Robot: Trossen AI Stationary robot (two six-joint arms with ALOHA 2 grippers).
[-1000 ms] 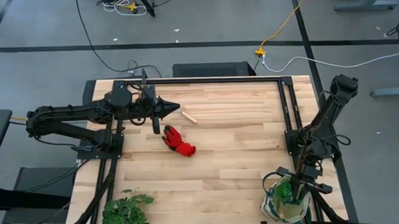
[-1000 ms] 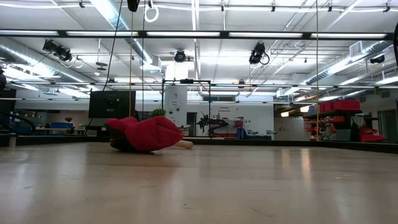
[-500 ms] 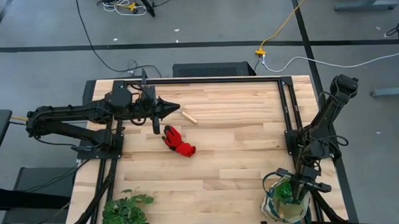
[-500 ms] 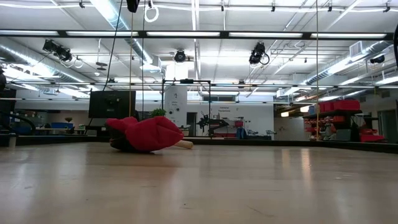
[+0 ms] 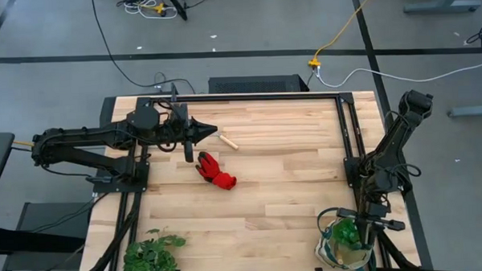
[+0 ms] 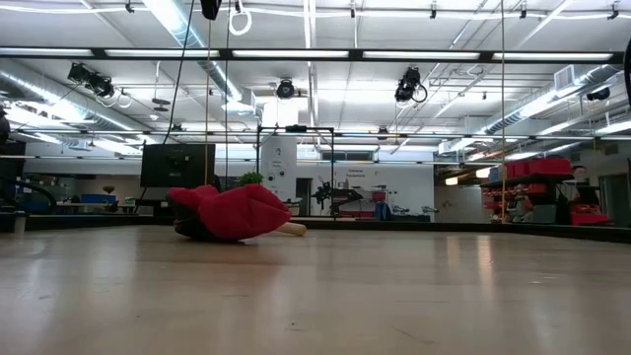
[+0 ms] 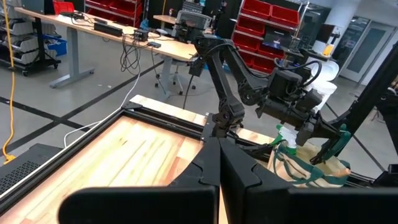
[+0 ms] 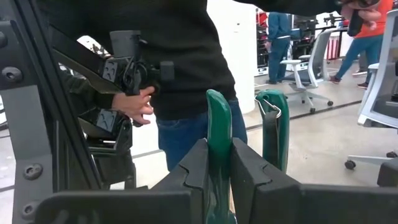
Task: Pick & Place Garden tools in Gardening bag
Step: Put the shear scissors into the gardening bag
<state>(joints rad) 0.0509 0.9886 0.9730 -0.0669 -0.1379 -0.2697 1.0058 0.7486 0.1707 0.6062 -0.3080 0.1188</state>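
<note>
The cream gardening bag with green trim stands at the table's near right corner, with something green inside it. My right gripper hovers over the bag, shut on a green-handled pair of shears. A red glove lies mid-table on its flat side, also in the low view. A short wooden handle lies just beyond it. My left gripper waits shut above the far left of the table, touching nothing. My right gripper pinches one green handle of the shears between its two fingers. The handle stands upright in the gap and rises above the fingertips. The second handle stands free beside it. The fingers themselves hide the shears' lower part.
A leafy green plant bunch lies at the near left corner. Black frame rails run along the table's far and right sides. A person in dark clothes stands close behind the right arm. Bare wood lies between the glove and the bag.
My right gripper has turned slightly at the wrist above the bag, still shut on the green handle. The left arm, glove and wooden handle have stayed put.
</note>
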